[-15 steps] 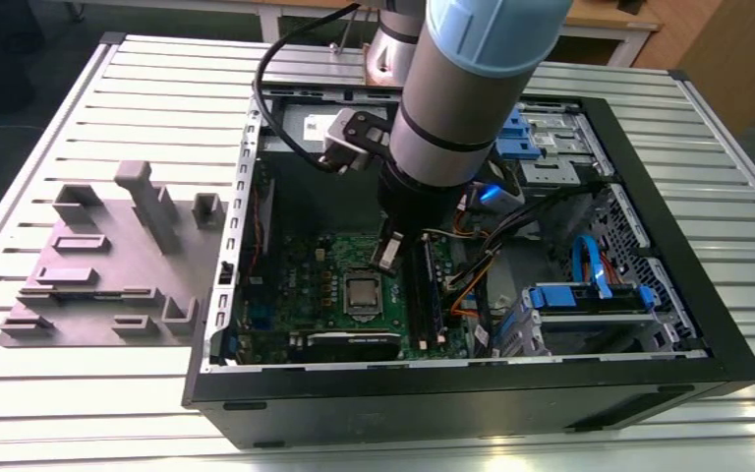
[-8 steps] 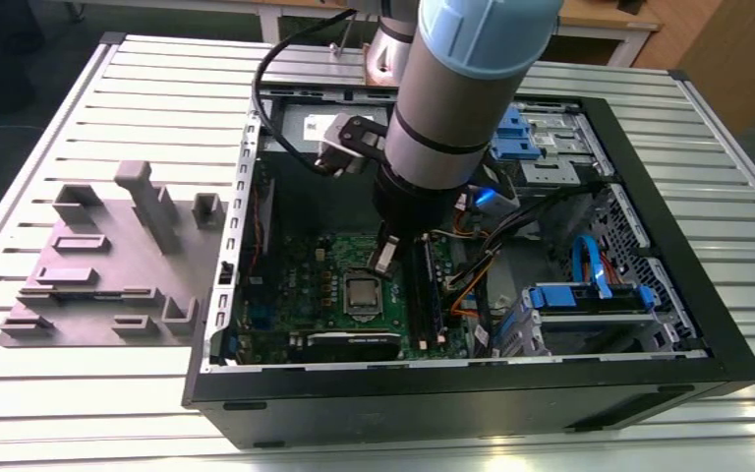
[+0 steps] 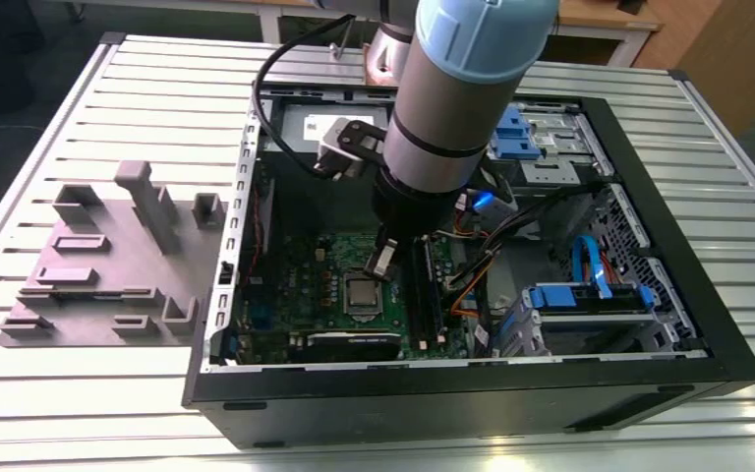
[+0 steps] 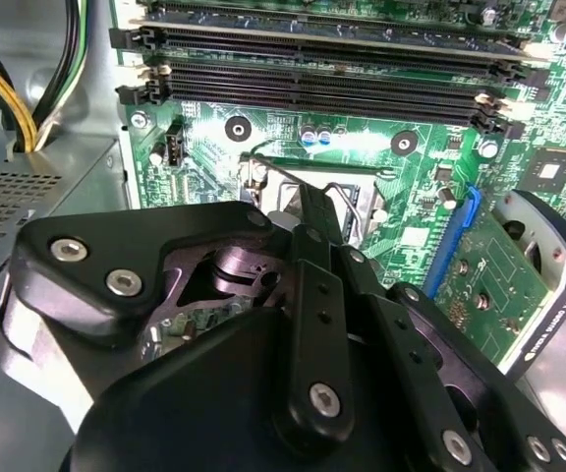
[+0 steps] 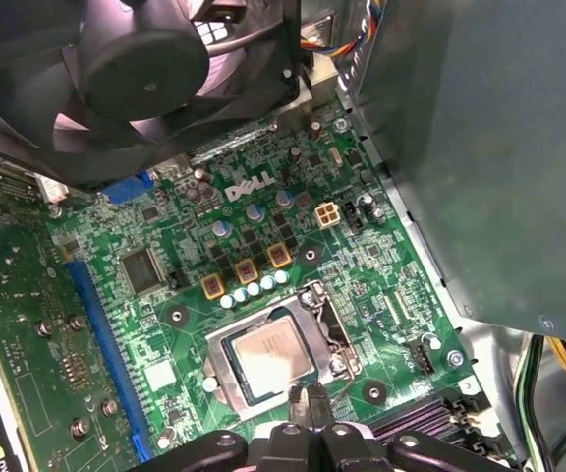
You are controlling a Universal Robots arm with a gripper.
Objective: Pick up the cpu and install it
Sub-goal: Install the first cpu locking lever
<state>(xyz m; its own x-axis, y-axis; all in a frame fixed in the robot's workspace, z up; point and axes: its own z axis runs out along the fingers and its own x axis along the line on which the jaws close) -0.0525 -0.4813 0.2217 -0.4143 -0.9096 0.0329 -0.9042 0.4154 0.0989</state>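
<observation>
The cpu [image 5: 268,354] lies flat in the motherboard's socket, its silvery top showing, with the metal socket frame [image 5: 334,339] around it. In the exterior view the cpu [image 3: 361,293] sits in the middle of the green board inside the open computer case. My gripper [image 5: 309,405] hangs just above the board at the socket's edge, beside the cpu. Its two thin fingertips are pressed together with nothing between them. In the second wrist view the gripper [image 4: 319,211] points down at the socket and hides much of it. In the exterior view the gripper [image 3: 380,264] is just behind the cpu.
A black fan [image 5: 145,69] and the grey power-supply box [image 5: 480,147] flank the board. Long black memory slots [image 4: 312,88] run past the socket, and a graphics card [image 4: 499,285] stands nearby. Yellow cables [image 4: 8,88] hang at the case wall. A grey fixture [image 3: 102,265] lies outside the case.
</observation>
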